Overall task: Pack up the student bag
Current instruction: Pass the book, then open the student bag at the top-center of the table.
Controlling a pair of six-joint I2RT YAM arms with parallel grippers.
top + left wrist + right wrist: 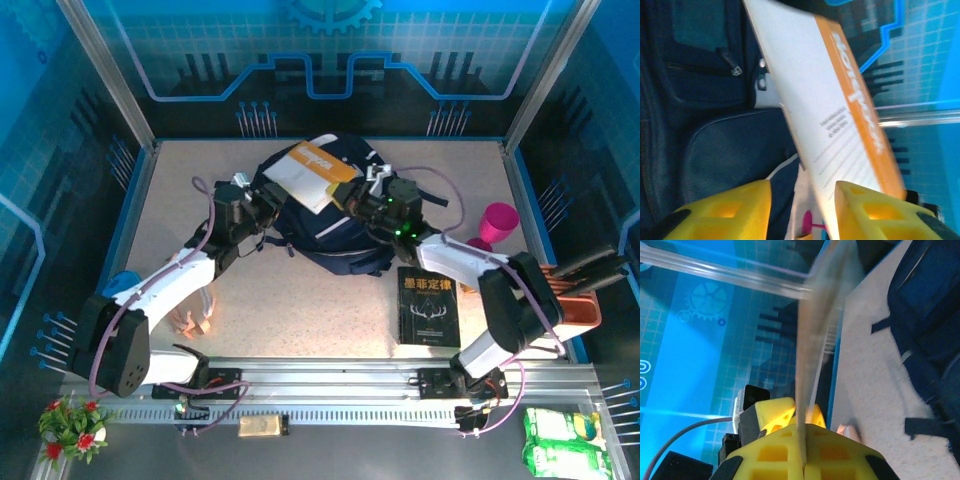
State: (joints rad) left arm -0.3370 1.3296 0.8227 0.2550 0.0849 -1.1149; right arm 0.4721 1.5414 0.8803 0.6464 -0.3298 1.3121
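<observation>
The student bag [335, 235], dark navy with black straps, lies at the back middle of the table. A white book with an orange band [310, 172] slants over its top. My right gripper [358, 204] is shut on the book's right edge, and the right wrist view shows that edge [815, 325] thin and upright, pinched in the gripper [801, 426]. My left gripper [264, 206] stands at the book's left end. Seen from the left wrist, this gripper [802, 195] is open, and the book [825, 100] runs along the inner side of one yellow finger [870, 210] above the bag [715, 150].
A black book [428, 305] lies flat on the table right of centre. A pink cup [497, 222] and an orange rack [578, 300] stand by the right wall. A blue object [120, 286] sits at the left edge.
</observation>
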